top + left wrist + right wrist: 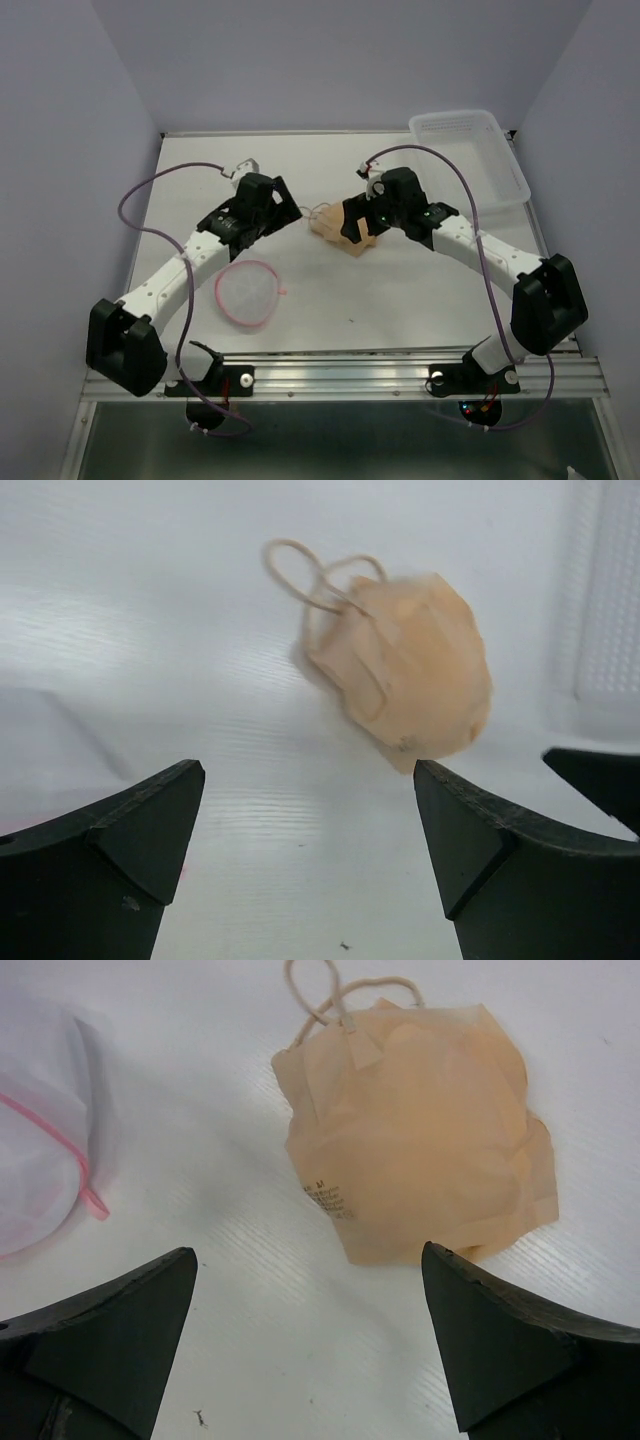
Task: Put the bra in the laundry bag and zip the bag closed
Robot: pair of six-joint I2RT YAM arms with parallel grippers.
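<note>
The tan-beige bra (328,222) lies crumpled on the white table at the middle, its thin strap loops toward the left. It fills the upper part of the right wrist view (420,1130) and shows in the left wrist view (410,670). My right gripper (352,232) is open well above the bra. My left gripper (293,212) is open and empty a little to the left of the bra (308,770). The white mesh laundry bag (247,292) with its pink zipper rim lies flat at the front left, also at the right wrist view's left edge (30,1160).
A clear rectangular plastic basket (505,160) stands at the back right corner, also at the right edge of the left wrist view (610,610). Purple cables loop above both arms. Walls close in the table on three sides.
</note>
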